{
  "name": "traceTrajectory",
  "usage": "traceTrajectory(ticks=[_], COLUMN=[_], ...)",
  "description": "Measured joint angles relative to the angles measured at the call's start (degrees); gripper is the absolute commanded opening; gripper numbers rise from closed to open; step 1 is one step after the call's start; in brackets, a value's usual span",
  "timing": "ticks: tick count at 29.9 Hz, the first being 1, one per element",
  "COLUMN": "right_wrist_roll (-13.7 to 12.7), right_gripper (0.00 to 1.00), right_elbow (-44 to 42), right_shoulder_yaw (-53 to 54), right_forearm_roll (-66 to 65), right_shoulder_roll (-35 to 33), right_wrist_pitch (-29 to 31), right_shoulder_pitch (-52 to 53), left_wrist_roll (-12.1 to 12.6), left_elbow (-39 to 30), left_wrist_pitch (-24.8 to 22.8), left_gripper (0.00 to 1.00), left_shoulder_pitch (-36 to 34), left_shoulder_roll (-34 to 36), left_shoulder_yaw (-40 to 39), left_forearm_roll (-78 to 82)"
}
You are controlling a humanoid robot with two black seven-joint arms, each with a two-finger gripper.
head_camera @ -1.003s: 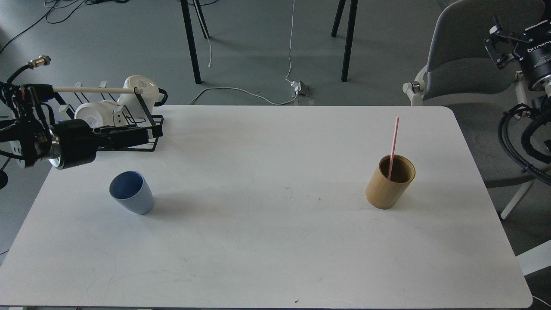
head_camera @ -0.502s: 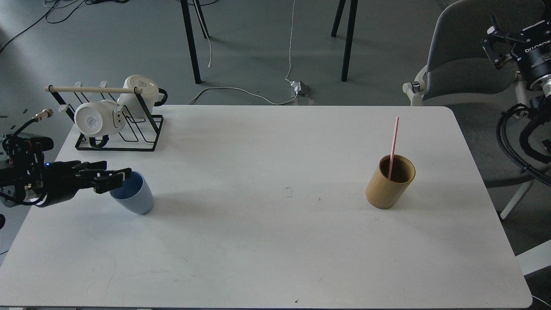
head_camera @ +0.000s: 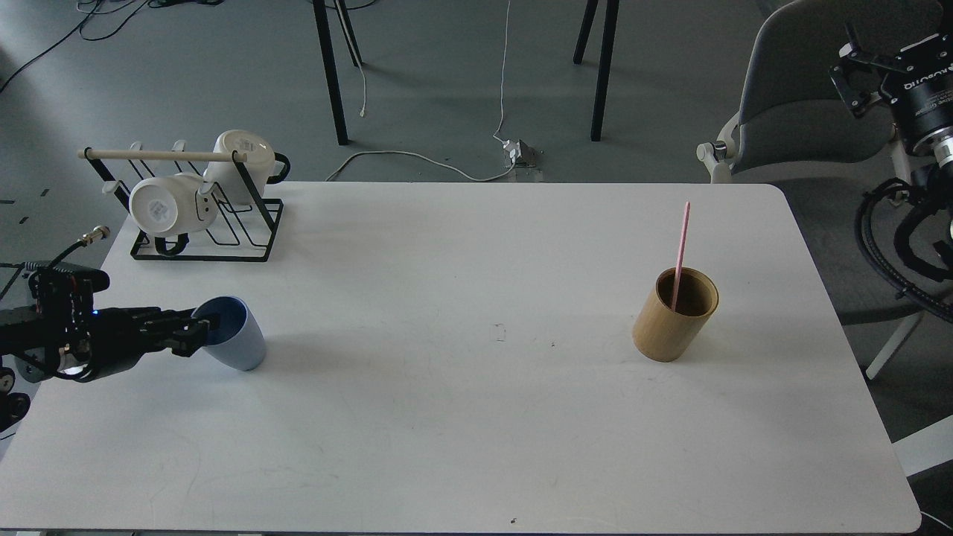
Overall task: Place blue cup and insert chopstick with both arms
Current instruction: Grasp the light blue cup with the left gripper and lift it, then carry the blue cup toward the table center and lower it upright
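Near the table's [head_camera: 476,417] left edge stands the blue cup [head_camera: 231,342], rim touching my left gripper [head_camera: 202,327], whose grip I cannot tell; the right gripper [head_camera: 856,78] hangs far off, seemingly open.

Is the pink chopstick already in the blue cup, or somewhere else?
Somewhere else. The chopstick stands leaning inside the bamboo holder on the table's right side; the blue cup, far left, shows nothing sticking out of it.
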Motion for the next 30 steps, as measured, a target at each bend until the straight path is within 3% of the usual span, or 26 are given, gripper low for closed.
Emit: traceTrajectory(ticks=[2,10,19,24,30], right_wrist_roll=[0.0,0.0,0.0,0.0,0.0], right_gripper=[1.0,1.0,1.0,1.0,1.0], right_elbow=[0.0,2.3,2.7,2.6,2.8], right_shoulder_yaw=[0.0,0.9,0.9,0.9,0.8], right_forearm_roll=[0.0,0.0,-0.1,-0.1,-0.1], right_shoulder_roll=[-0.2,-1.0,-2.0,-3.2,-4.5], right_wrist_pitch=[0.0,0.0,0.0,0.0,0.0], right_shoulder_pitch=[0.0,0.1,0.5,0.5,0.4], left_wrist_roll=[-0.1,-1.1,0.1,4.2,5.1], left_elbow=[0.1,-2.0,-14.2,-17.4,-17.4], left_wrist_pitch=[-0.1,-4.3,-20.8,-22.0,-22.1], left_gripper=[0.0,0.0,0.0,0.0,0.0], left_shoulder_pitch=[-0.3,-6.5,-24.6,-31.4,-33.0], left_shoulder_roll=[-0.7,-1.1,-2.1,-11.1,-23.8], left_shoulder_yaw=[0.0,-0.3,-0.2,-0.1,1.4], left_forearm_roll=[0.0,0.0,0.7,5.9,10.8])
